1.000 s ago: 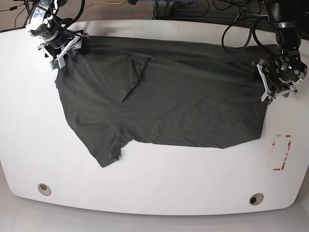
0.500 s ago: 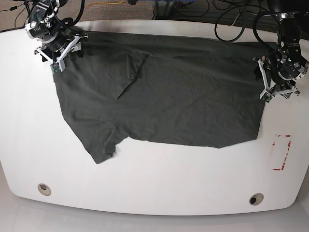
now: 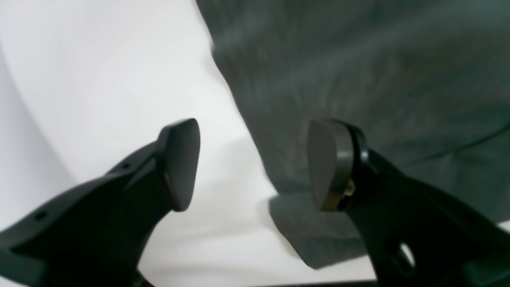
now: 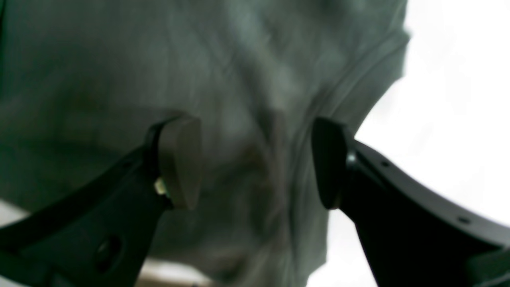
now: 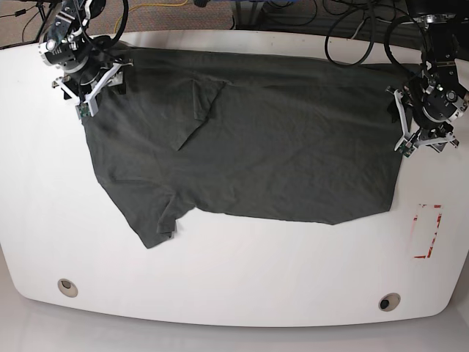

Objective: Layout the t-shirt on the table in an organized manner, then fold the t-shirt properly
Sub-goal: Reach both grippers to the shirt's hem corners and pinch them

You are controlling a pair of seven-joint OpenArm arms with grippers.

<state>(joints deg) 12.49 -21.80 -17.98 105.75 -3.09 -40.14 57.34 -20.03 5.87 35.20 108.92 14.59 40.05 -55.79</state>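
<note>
Your left gripper (image 3: 253,163) has its fingers (image 3: 181,163) spread wide with nothing between them: bare table (image 3: 99,79) under one pad, the edge of the t-shirt (image 3: 358,71) under the other. A small folded corner of cloth lies just below the gap.

Your right gripper (image 4: 255,161) is parted wide too, gripping nothing; its fingers (image 4: 181,159) hang over wrinkled cloth (image 4: 119,71) with a stitched hem running between them, white table off to one side.

From the base camera, your left gripper (image 5: 407,128) sits at the shirt's right edge, your right gripper (image 5: 99,77) at its top left corner. The t-shirt (image 5: 293,147) lies spread across the far half of the table (image 5: 242,271), mostly flat, one sleeve (image 5: 157,224) sticking out toward the near left, another flap (image 5: 201,110) folded over on top. A red-and-white sticker (image 5: 427,231) sits near the right edge, two round holes (image 5: 67,287) along the near edge.
</note>
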